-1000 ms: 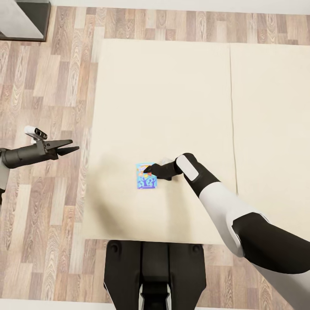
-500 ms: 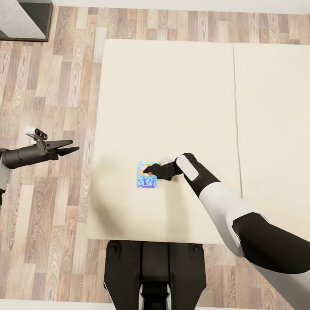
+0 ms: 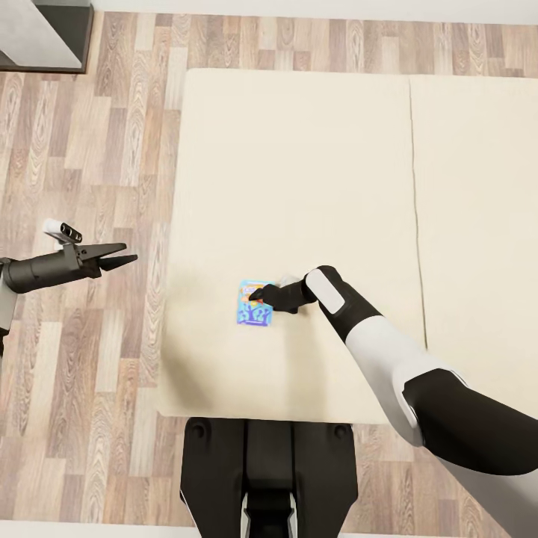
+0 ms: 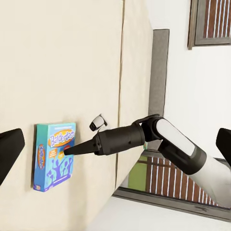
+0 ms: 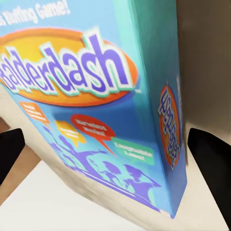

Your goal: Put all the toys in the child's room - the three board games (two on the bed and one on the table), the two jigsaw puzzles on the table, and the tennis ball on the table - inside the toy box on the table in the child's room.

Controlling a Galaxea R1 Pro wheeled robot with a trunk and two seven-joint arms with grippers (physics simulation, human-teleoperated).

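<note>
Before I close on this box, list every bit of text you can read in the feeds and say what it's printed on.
"Balderdash": big purple lettering in the orange oval on the lid of the small blue board game, lying on the bed at the right end effector.
"...Bluffing Game!": white tagline above the oval, its start cut off.
Speech bubbles and green label on the lid: too blurred to read.
Side-panel logo: too blurred to read.
</note>
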